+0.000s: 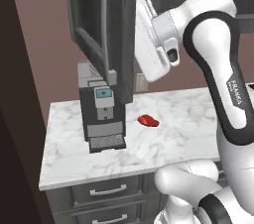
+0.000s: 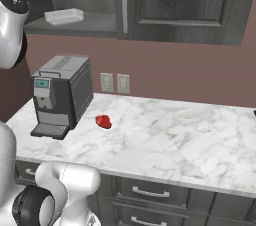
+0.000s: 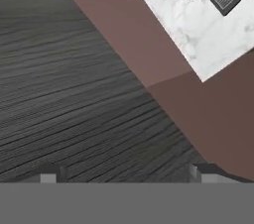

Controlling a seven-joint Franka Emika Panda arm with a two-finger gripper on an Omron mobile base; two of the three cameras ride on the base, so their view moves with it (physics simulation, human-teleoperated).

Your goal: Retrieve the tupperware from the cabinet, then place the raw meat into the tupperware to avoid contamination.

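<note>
Tupperware (image 2: 64, 16) sits on the open cabinet (image 2: 95, 24) shelf, well apart from the gripper's (image 3: 127, 172) spread, empty fingers (image 3: 48, 173).

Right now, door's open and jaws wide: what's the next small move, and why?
Probably swing the gripper around the open cabinet door toward the tupperware on the shelf. The hand view faces dark wood grain, and the raw meat sits bare on the counter.
</note>
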